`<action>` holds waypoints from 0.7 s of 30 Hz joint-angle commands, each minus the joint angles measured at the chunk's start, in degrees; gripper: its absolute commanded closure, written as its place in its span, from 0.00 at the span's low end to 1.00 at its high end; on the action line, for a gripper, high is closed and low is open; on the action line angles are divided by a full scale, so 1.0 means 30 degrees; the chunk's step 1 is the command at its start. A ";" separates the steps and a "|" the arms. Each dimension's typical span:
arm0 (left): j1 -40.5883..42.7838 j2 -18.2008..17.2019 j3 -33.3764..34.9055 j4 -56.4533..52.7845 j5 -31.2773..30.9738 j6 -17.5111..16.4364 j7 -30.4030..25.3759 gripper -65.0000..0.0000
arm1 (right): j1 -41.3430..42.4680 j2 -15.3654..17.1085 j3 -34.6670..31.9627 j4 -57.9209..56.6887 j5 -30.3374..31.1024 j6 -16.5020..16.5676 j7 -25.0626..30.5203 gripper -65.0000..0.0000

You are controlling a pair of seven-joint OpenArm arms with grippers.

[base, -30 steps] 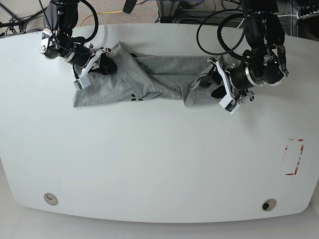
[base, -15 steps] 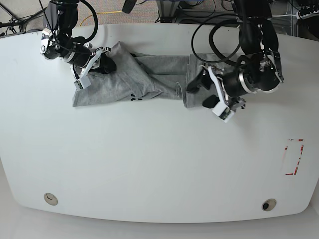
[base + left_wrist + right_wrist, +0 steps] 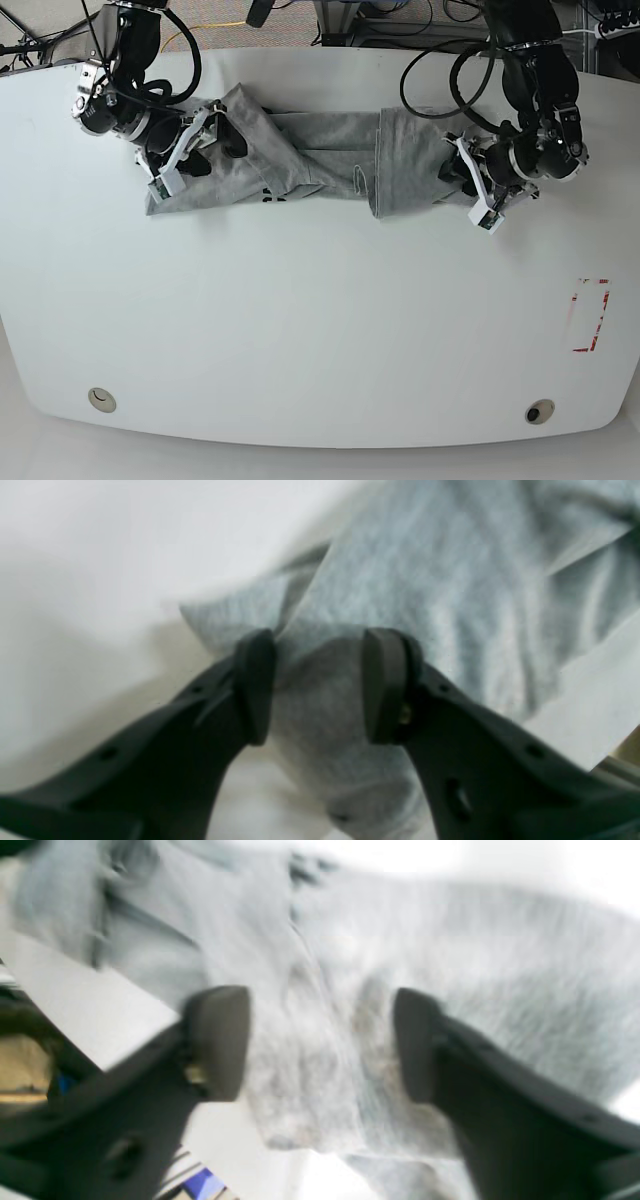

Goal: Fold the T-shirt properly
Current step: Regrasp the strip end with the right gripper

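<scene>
The T-shirt (image 3: pixel 300 160) is light heather-grey, soft and heavily creased, lying bunched in a long band that runs from 9 to 3 o'clock along the 12 o'clock part of the worktop (image 3: pixel 300 330). Its 3 o'clock end is doubled over into a flat panel with a straight fold edge, while the 9 o'clock end shows a slanting fold and a spread flap. A trace of black lettering shows at the lower edge, near the middle.

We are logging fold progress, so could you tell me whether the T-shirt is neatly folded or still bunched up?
Still bunched: the T-shirt lies as a crumpled band with uneven overlapping flaps and wrinkles.
</scene>
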 commanded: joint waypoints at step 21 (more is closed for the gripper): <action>0.0838 -0.1370 0.1010 -0.2630 -0.0209 -0.0019 -0.3120 0.63 | 0.3078 0.3706 0.6561 -0.6601 0.2634 -0.0032 -0.2192 0.02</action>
